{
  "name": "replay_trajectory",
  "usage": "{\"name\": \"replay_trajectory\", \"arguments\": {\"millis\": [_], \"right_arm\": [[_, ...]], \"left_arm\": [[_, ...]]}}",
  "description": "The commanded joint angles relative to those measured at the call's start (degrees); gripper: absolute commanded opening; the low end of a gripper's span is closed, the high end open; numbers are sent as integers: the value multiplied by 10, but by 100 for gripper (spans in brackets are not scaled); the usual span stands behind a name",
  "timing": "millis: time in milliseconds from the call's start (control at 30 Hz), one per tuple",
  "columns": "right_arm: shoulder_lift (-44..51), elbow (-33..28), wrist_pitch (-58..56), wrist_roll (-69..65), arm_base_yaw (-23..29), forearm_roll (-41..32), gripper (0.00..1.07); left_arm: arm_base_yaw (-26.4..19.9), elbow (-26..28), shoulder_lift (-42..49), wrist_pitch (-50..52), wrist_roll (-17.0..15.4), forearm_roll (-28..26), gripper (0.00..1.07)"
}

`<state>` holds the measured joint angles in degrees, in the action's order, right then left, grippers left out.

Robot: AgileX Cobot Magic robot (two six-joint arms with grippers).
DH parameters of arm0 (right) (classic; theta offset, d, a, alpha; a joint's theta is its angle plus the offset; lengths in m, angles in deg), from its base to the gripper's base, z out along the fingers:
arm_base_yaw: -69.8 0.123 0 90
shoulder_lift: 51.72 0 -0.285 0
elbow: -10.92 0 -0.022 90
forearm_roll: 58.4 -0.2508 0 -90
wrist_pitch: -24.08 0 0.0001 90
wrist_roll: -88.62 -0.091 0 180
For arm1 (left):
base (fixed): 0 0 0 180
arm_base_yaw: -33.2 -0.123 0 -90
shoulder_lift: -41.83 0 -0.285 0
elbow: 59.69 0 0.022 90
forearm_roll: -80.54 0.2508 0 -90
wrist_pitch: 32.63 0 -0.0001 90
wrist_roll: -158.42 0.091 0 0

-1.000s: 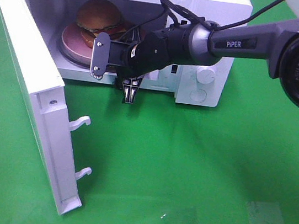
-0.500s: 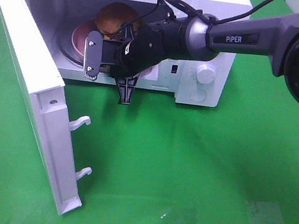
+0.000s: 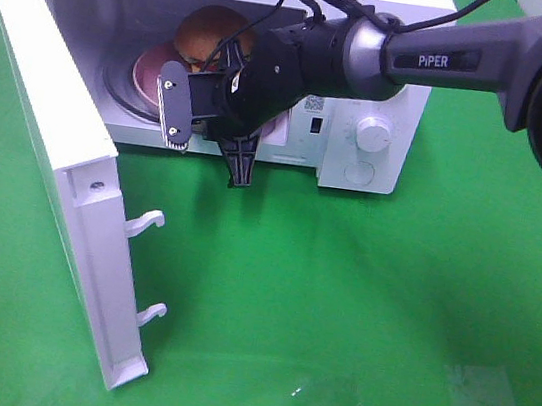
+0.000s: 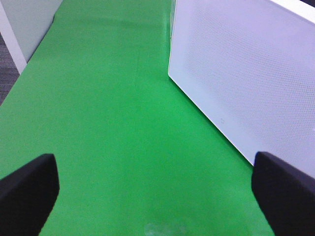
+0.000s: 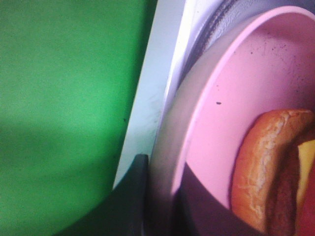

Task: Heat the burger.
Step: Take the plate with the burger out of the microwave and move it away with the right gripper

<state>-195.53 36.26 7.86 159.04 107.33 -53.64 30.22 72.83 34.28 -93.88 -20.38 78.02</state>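
The green tabletop [image 3: 357,306] carried a white microwave [image 3: 398,19] at its far edge, the door [image 3: 64,164] swung wide toward the left edge. The right arm [image 3: 452,62] reached across into the cavity. Inside sat the pink plate [image 5: 256,113] with the burger [image 3: 214,32] on it, now deeper and nearer the cavity's middle than a second earlier, when plate and burger sat toward the left and the jaws stood apart. The right gripper [image 5: 160,196] had since pinched down on the plate's rim, one finger under it and one over. The left gripper [image 4: 157,189] hung spread wide over bare cloth beside the door's outer face, holding nothing. The step in hand looked like seating the plate on the turntable; doing it well would mean keeping the plate level so the burger does not slide, centring it, then letting go and drawing straight out clear of the door frame before closing up.
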Motion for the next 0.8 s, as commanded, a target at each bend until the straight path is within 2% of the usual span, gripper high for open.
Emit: {"name": "replay_trajectory", "arguments": {"millis": [33, 233, 367, 433, 667, 800], "right_arm": [[13, -2, -21, 11, -6, -4, 0], [27, -4, -6, 33, -6, -4, 0], [43, -27, 34, 33, -6, -4, 0], [57, -58, 48, 41, -6, 1, 0], [69, -93, 72, 57, -6, 1, 0], [93, -135, 113, 68, -6, 25, 0]], "left_arm": [[-1, -2, 10, 0, -3, -2, 99], [-1, -2, 10, 0, -3, -2, 99], [-1, -2, 10, 0, -3, -2, 99], [-1, -2, 10, 0, -3, -2, 99], [-1, -2, 10, 0, -3, -3, 99], [-1, -2, 10, 0, -3, -3, 99]]}}
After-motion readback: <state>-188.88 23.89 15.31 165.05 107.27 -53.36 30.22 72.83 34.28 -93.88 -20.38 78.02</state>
